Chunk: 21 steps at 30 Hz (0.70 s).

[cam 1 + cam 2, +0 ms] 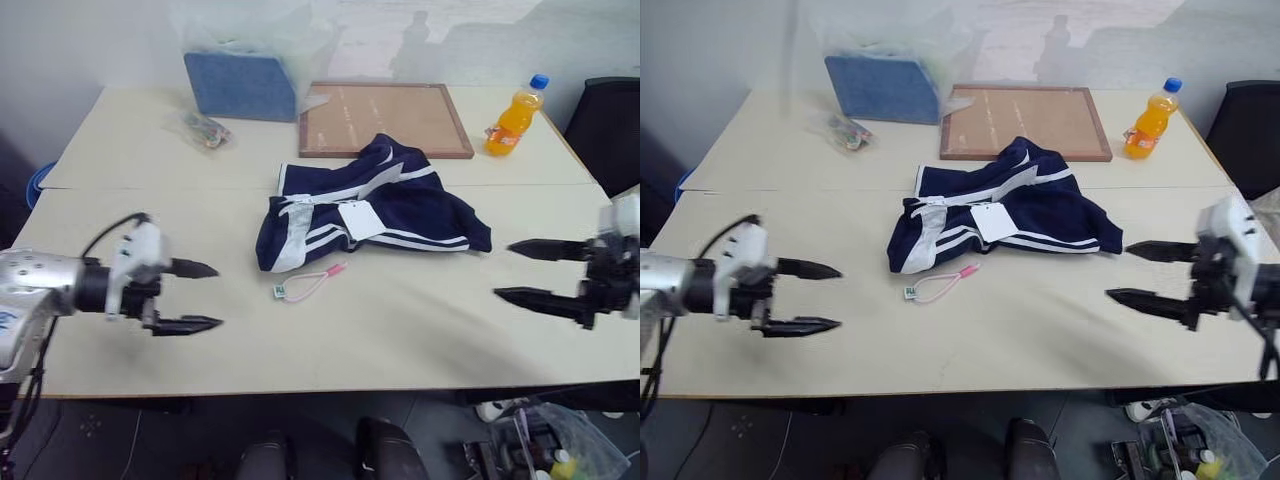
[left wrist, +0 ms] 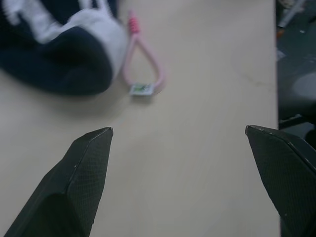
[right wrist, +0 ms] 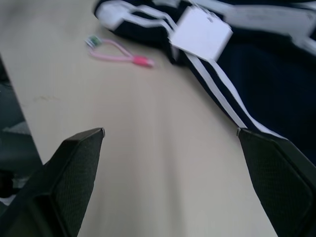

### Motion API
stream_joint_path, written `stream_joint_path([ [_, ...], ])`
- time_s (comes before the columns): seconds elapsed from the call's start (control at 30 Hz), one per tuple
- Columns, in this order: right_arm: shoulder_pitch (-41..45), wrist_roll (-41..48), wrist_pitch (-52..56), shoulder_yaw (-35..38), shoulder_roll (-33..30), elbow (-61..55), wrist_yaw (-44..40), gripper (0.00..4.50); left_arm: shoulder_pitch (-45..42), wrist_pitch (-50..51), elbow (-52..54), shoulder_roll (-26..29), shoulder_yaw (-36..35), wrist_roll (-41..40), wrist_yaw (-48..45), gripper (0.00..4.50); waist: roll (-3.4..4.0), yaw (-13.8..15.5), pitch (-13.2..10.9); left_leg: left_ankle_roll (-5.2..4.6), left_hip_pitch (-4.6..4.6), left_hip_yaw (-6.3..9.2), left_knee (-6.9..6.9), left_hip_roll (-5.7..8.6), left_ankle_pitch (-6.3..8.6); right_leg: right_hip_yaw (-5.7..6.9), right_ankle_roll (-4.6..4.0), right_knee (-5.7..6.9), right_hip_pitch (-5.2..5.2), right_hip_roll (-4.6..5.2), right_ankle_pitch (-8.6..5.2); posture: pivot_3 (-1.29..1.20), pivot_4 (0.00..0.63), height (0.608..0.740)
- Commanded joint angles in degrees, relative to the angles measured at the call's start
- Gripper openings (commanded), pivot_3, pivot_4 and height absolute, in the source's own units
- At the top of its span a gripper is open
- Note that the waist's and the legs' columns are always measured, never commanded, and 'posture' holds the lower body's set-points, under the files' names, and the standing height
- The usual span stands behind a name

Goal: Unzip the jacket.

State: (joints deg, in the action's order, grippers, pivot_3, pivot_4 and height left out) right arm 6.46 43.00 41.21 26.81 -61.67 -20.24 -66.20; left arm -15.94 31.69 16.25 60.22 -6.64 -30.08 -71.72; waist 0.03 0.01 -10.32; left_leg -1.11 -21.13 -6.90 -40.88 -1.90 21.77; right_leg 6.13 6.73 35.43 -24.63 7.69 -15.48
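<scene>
From the head camera I see the crumpled navy blue fabric jacket with white stripes [image 1: 365, 205] lying in the middle of the pale beige table [image 1: 420, 320], with a white paper tag [image 1: 361, 219] on top. My left gripper [image 1: 205, 296] and my right gripper [image 1: 518, 270] hover at the two sides, both spread wide and empty, well apart from the cloth. In the left wrist view, a thin pink looped cord [image 2: 143, 59] lies just beside the jacket's hem. In the right wrist view, the stripes and the tag are ahead of the fingers. I judge this is the approach step; next I must find the zipper pull, which I cannot see yet, and hold the cloth near it.
</scene>
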Motion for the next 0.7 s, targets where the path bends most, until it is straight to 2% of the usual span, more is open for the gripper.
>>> stream_joint_path([
  [0.03,1.4,3.96,2.18,-2.0,2.61,-8.34,5.42,4.49,-2.58,-1.23,3.22,-1.63,7.0,2.57,-0.75,4.5,0.0,0.02,0.0,0.0,0.0,-0.01,-0.01,0.01,0.0,0.0,0.0,0.0,0.0,0.0,0.0,0.0,0.15,0.74],
  [0.13,3.64,7.88,4.79,-5.42,6.39,-12.22,10.34,3.85,-6.39,-7.24,-0.6,-5.44,15.22,9.5,-1.33,4.5,-0.01,0.14,0.01,0.01,0.0,-0.03,-0.11,0.01,0.0,0.03,0.0,0.02,0.05,-0.04,0.0,0.0,0.15,0.74],
  [0.23,3.7,5.98,4.3,-8.65,7.32,-14.17,12.36,2.87,-11.42,-9.14,-5.99,-11.52,19.72,12.82,0.18,4.5,-0.02,0.81,0.01,0.0,-0.09,-0.11,-0.17,0.06,0.0,0.05,0.0,0.04,0.03,-0.03,0.0,0.0,0.15,0.74],
  [0.43,-0.26,4.92,2.71,-9.62,7.08,-16.44,12.23,2.87,-18.12,-13.34,-14.23,-20.72,23.67,18.49,3.39,4.5,-0.12,1.67,0.0,-0.01,-0.16,-0.21,-0.21,0.08,0.01,0.2,0.0,-0.02,0.09,-0.04,0.0,0.0,0.15,0.74],
  [0.7,-4.12,3.47,0.48,-8.75,7.32,-18.25,13.46,2.87,-21.31,-18.72,-22.22,-25.33,26.96,25.27,4.98,4.5,-0.15,1.42,0.01,-0.02,-0.11,-0.18,-0.24,0.06,0.0,0.18,0.02,0.02,0.11,-0.04,0.01,0.0,0.15,0.74],
])
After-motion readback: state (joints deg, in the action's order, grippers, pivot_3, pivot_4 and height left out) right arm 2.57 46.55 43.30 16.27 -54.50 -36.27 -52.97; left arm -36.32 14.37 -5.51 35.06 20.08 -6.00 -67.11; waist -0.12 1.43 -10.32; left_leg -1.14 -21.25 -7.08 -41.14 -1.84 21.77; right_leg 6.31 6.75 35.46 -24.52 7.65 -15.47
